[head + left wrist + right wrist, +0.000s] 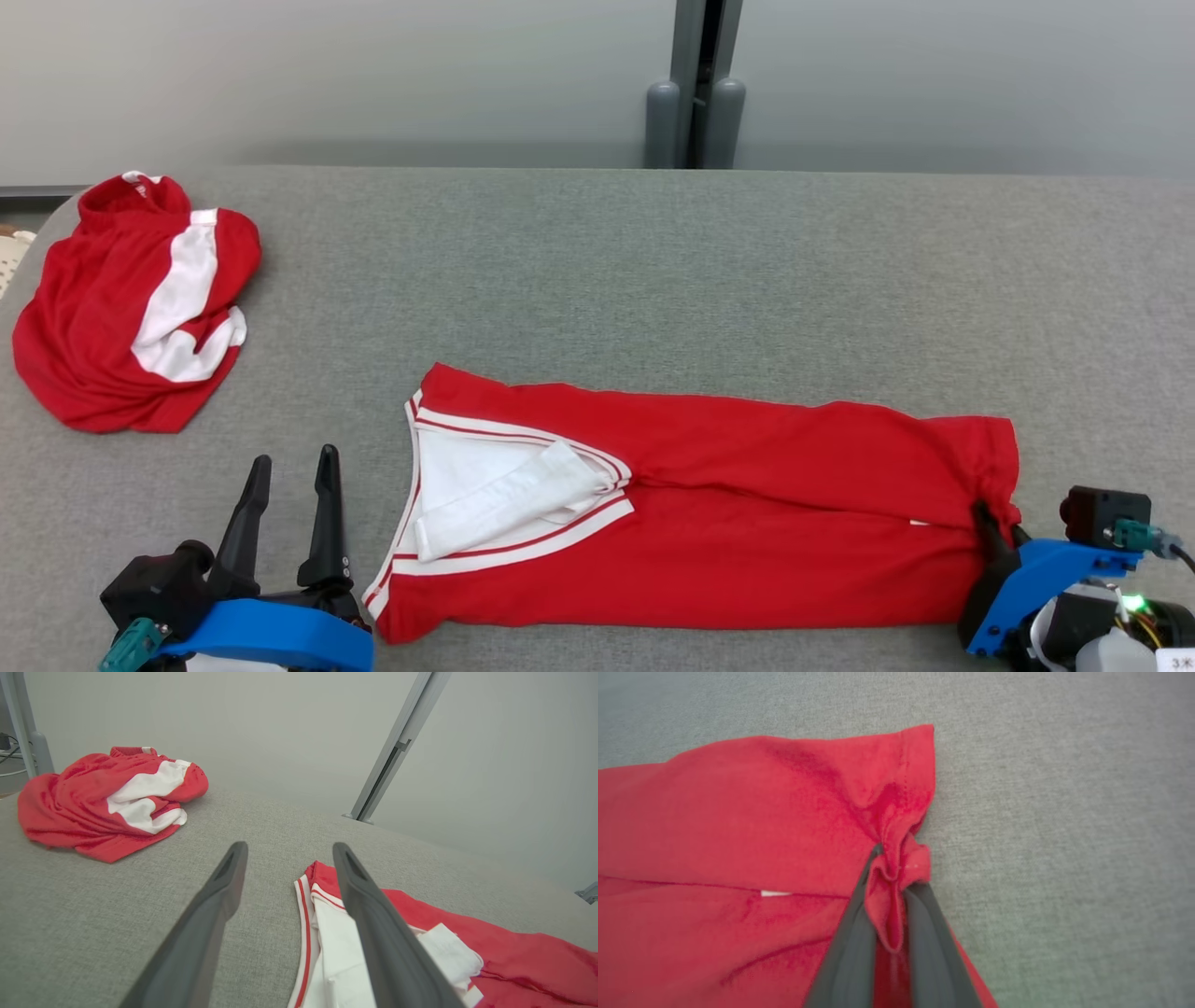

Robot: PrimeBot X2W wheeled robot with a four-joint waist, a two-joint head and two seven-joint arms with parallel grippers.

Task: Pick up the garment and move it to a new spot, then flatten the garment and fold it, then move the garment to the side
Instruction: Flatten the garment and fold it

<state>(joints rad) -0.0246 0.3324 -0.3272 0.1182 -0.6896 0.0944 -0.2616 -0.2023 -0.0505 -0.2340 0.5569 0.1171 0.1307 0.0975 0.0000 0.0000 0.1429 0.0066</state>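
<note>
Red V-neck jersey (747, 523), white-trimmed collar, lying folded lengthwise on grey bench (653, 271); right gripper (982, 513) fingers pinching its bunched hem; left gripper (294, 457) fingers hovering spread, empty.

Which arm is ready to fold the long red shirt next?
Likely right. The right gripper pinches the shirt at its hem and could carry it toward the collar. The left gripper hangs open beside the collar.

Soft, even, bright light casts only faint shadows; the right wrist view shows the garment (738, 826) slightly blurred.
</note>
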